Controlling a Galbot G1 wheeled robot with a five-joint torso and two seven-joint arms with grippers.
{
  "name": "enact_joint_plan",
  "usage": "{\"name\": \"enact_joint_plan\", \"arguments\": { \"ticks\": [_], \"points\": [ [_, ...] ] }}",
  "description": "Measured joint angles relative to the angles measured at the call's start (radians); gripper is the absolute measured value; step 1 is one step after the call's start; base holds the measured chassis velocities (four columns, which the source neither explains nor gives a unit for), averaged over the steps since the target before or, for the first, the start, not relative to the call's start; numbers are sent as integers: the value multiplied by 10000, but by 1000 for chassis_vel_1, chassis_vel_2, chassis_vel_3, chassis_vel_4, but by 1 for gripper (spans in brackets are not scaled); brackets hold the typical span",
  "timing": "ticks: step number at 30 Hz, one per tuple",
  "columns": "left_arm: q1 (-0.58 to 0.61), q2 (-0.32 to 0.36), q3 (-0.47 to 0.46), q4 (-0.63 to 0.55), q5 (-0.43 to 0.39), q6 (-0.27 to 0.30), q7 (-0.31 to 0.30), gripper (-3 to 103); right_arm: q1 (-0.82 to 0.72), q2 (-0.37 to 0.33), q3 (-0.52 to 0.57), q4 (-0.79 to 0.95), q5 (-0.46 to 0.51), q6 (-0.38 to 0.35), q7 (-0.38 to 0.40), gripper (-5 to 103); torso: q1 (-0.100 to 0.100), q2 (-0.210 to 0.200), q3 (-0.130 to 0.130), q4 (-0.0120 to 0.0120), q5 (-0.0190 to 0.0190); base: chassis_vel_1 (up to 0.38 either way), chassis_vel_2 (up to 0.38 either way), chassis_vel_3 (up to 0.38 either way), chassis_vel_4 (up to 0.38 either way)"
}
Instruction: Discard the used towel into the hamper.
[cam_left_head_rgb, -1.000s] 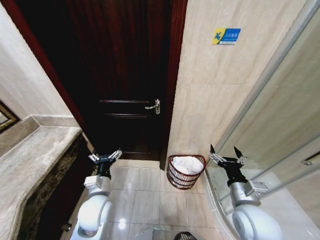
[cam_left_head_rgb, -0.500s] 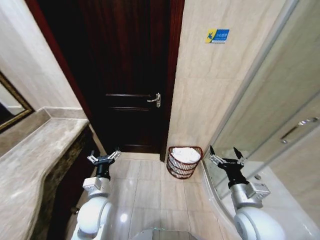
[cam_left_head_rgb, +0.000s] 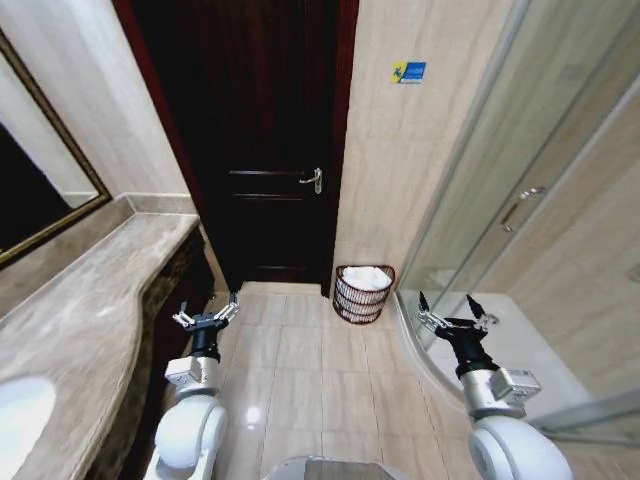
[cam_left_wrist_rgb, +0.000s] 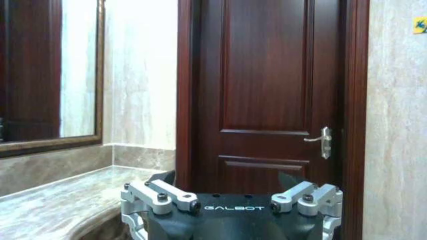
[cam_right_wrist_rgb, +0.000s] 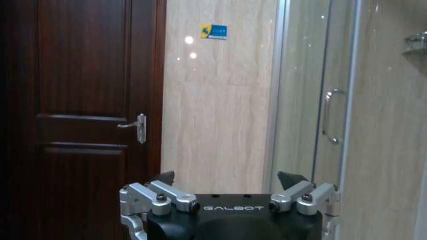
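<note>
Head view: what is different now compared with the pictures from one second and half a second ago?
The camera pulled back and the whole scene shifted: the hamper with the white towel looks smaller and farther, and more countertop shows. Nothing was grasped or released. The left gripper and right gripper stay open and empty; the towel stays in the hamper.

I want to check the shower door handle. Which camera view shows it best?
The right wrist view: the shower door handle stands large and clear on the glass, above the open right gripper. The head view shows it small and far off. In the left wrist view I see the wooden door, not that handle.
</note>
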Motion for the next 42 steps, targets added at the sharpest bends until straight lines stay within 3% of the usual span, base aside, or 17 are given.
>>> {"name": "enact_joint_plan", "arguments": {
  "ticks": [6,17,22,42],
  "points": [
    [-18,-24,-18,97,185,58,23,100,-148,-5,-30,87,144,279,5,100,-2,-6,-2,-2,-6,206,-213,-191,214],
    [-128,19,46,102,151,-2,-119,100,-24,-78,-65,216,512,71,15,100,9,-20,-2,2,-4,-3,6,22,14],
    [-159,43,41,266,176,-524,-221,100,118,-84,-107,138,644,-97,46,100,2,-20,-6,-2,-6,0,0,0,0],
    [-130,42,66,246,259,-235,-126,100,363,-94,-35,-16,331,-520,-185,100,-3,-22,-9,-1,-5,0,0,0,0]
  ]
}}
